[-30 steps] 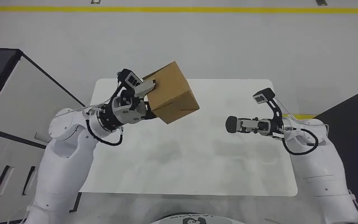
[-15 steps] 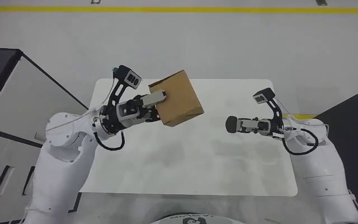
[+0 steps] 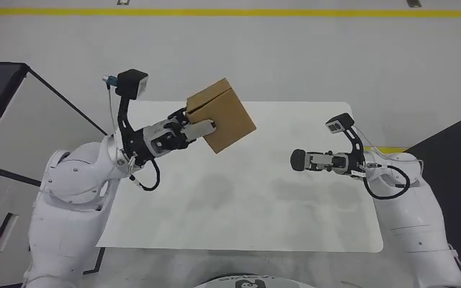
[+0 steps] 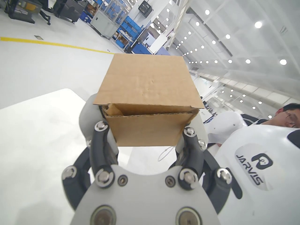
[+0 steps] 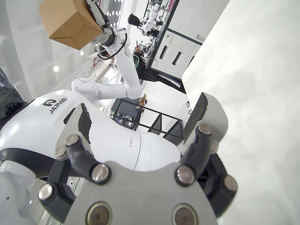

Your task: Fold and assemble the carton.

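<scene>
A brown cardboard carton (image 3: 221,114), folded into a box, hangs tilted in the air above the far left part of the white table (image 3: 288,216). My left gripper (image 3: 204,127) is shut on one end of the carton (image 4: 146,99), one finger on each side, and a flap edge gapes slightly at that end. From the right wrist view the carton (image 5: 69,16) looks closed on the faces it shows. My right gripper (image 3: 295,160) hovers over the right side of the table, open and holding nothing, its ribbed pads (image 5: 195,115) wide apart.
The white table top (image 3: 252,201) is bare across its middle and front. A black metal frame (image 3: 43,86) stands off the left edge. A yellow floor line (image 3: 230,11) runs along the far side.
My left arm has rotated the carton, its wrist camera swinging up and to the left. The right arm has stayed still.
</scene>
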You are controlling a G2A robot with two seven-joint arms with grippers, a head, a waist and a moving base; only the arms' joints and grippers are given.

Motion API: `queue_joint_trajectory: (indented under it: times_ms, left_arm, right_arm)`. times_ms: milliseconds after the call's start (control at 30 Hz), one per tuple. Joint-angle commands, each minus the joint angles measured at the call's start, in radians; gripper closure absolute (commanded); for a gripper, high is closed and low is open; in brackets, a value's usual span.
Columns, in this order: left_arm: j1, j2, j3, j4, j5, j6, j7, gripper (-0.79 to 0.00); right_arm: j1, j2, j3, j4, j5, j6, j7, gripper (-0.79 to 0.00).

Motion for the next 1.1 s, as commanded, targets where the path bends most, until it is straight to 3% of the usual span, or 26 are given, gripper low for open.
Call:
queue_joint_trajectory:
  times_ms: [0,300,367,533,800,1067]
  left_arm:
    - [-0.002,-0.001,0.004,-0.011,0.029,-0.036,0.016,0.0]
    - [-0.002,-0.001,0.004,-0.011,0.029,-0.036,0.016,0.0]
    - [-0.01,0.001,-0.015,-0.027,0.147,-0.076,0.046,0.0]
    - [0.0,-0.002,-0.014,-0.025,0.256,-0.17,0.14,0.0]
    - [0.022,-0.001,-0.032,-0.016,0.388,-0.227,0.2,0.0]
    - [0.042,0.0,-0.005,0.029,0.213,-0.261,0.211,0.0]
  right_arm:
    - [0.0,0.0,0.0,0.0,0.0,0.0,0.0,-0.785]
    - [0.0,0.0,0.0,0.0,0.0,0.0,0.0,-0.785]
    - [0.0,0.0,0.0,0.0,0.0,0.0,0.0,-0.785]
    - [0.0,0.0,0.0,0.0,0.0,0.0,0.0,-0.785]
    - [0.0,0.0,0.0,0.0,0.0,0.0,0.0,-0.785]
    - [0.0,0.0,0.0,0.0,0.0,0.0,0.0,-0.785]
